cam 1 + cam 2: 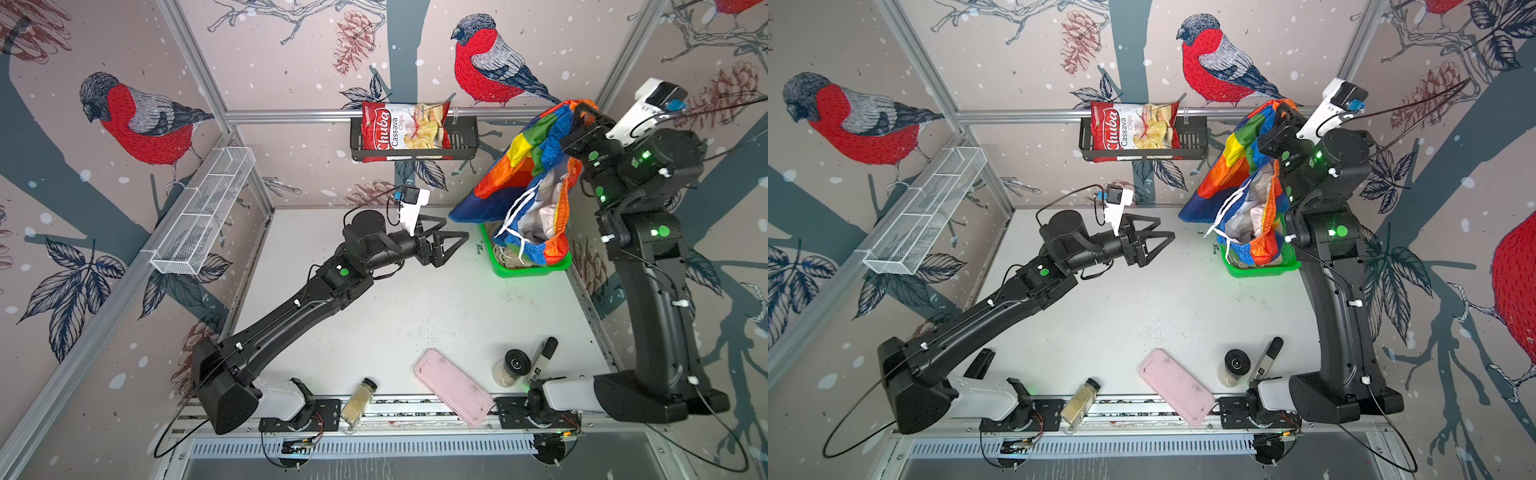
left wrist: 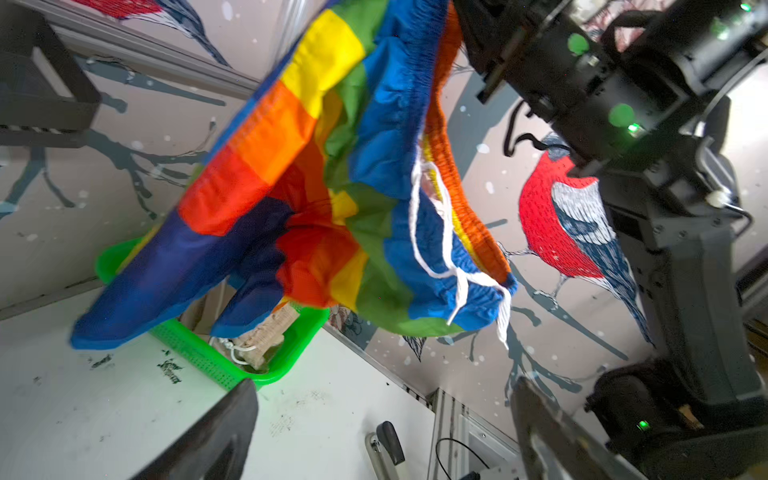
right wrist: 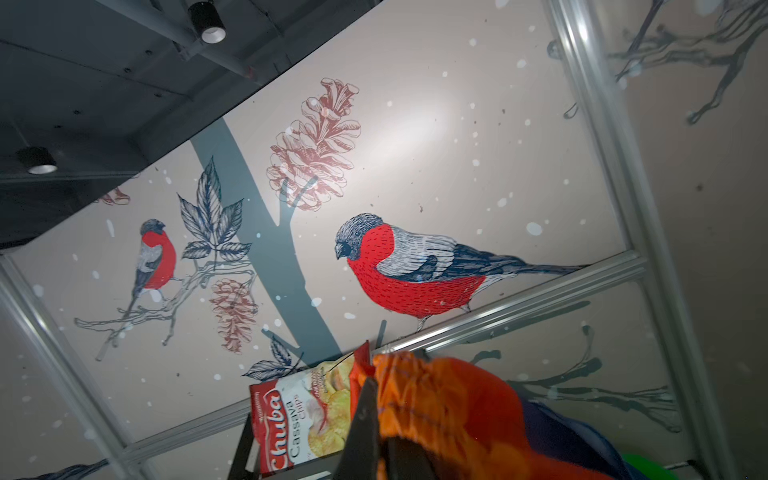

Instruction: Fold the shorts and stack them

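- The right gripper (image 1: 581, 111) is closed tight on the gathered orange waistband of the rainbow shorts (image 1: 524, 166) and holds them high in the air, at the far right of the table (image 1: 395, 299).
- The cloth of these shorts is thin and smooth. It is sewn from square blocks of yellow, orange, red, green and blue, and it hangs down in loose, soft folds.
- The waist opening faces upward in both top views, so the pale grey-white lining inside is visible.
- A white woven drawstring (image 2: 432, 232) hangs from the ribbed blue part of the waistband in thin loops.
- The dark blue leg ends of the shorts hang above the green basket (image 2: 199, 345), which is rectangular, made of plastic mesh with small holes.
- The beige shorts (image 2: 266, 332) lie crumpled inside this basket. Their elastic waist looks rough and finely ribbed.
- The left gripper (image 1: 453, 237) has its black triangular fingers spread wide and holds nothing. It is above the table, near the lowest blue hem but apart from it.
- The table surface is white, flat and marked with small dark specks.
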Motion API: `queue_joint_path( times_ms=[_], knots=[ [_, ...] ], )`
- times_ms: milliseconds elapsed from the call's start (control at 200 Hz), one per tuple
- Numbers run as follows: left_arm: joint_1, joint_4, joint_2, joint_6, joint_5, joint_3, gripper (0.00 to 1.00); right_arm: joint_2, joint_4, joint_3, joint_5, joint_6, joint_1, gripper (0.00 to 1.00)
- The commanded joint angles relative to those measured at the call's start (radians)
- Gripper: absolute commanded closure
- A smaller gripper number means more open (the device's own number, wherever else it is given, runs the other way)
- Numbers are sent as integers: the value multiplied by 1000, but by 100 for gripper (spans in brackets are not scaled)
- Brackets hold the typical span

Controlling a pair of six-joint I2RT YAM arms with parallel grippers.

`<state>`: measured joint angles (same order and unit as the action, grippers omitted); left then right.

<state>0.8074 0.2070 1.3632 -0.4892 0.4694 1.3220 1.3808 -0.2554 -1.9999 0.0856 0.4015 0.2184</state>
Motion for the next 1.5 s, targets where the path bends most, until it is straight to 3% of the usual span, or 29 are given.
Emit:
queue_joint_path(
  times_ms=[0, 175, 475, 625, 760, 911, 1176, 1346, 1426, 1451, 1496],
  knots=[
    [40, -11, 3, 69, 79, 7, 3, 10, 71, 9, -83, 71, 8, 100],
    [126, -181, 74, 166, -27, 101, 1, 17, 106, 45, -105, 92, 42, 100],
    [172, -207, 158, 161, -44, 205, 2, 2, 147, 127, -48, 88, 115, 100],
    [184, -297, 200, 150, -142, 276, 12, -2, 189, 172, -9, 82, 161, 100],
    [206, -433, 227, 164, -322, 356, 20, 13, 208, 181, 31, 72, 194, 100],
    [254, -536, 224, 215, -535, 428, 16, 50, 217, 165, 55, 63, 229, 100],
    [263, -590, 329, 229, -531, 507, 7, 170, 213, 62, 72, 13, 347, 100],
    [255, -657, 414, 246, -647, 582, 6, 283, 162, -122, 46, -61, 465, 100],
    [229, -673, 429, 256, -668, 603, 20, 328, 145, -189, 64, -102, 514, 99],
    [216, -677, 431, 255, -662, 607, 31, 337, 145, -200, 74, -112, 526, 99],
    [194, -681, 427, 246, -656, 609, 61, 350, 145, -209, 95, -125, 540, 98]
  ],
)
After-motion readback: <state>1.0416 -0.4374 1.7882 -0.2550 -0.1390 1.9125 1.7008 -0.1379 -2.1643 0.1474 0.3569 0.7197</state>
